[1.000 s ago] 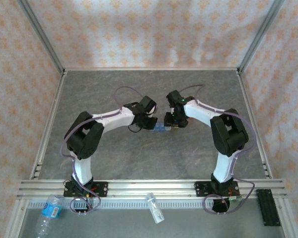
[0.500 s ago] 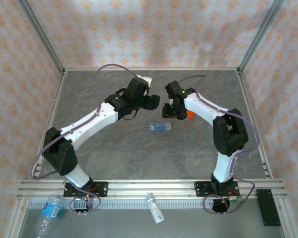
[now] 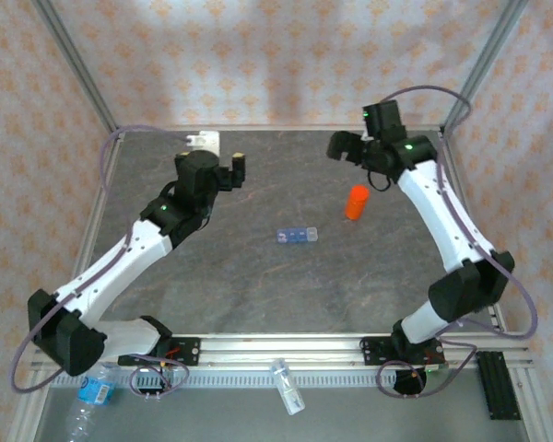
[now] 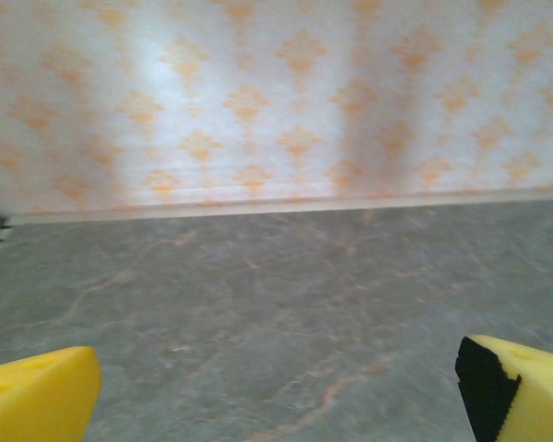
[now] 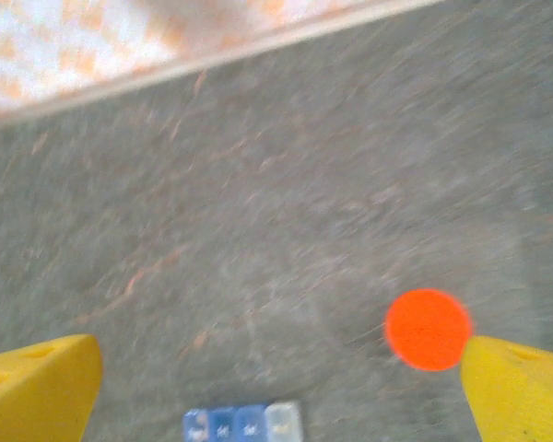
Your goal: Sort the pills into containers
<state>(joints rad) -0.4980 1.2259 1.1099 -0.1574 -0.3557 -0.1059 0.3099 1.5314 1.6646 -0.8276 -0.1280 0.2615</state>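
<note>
- The containers (image 3: 297,236), a blue strip of compartments, lie flat mid-table with nothing touching them; what is inside is too small to tell.
- The orange vial (image 3: 355,203) stands upright nearby, to the right and farther back.
- The left gripper (image 3: 225,167) and right gripper (image 3: 343,145) hang well apart from both, jaws spread wide and empty.
- By this, the sorting looks finished or paused.

Soft, even light from overhead here, and a pale bright patch blooms on the patterned back wall (image 3: 286,64). Shadows on the grey table (image 3: 258,276) are faint and diffuse. Left wrist view: slightly soft, wall washed out. Right wrist view: heavy motion smear, the orange vial (image 5: 428,329) and blue containers (image 5: 241,424) both fuzzy-edged.
</note>
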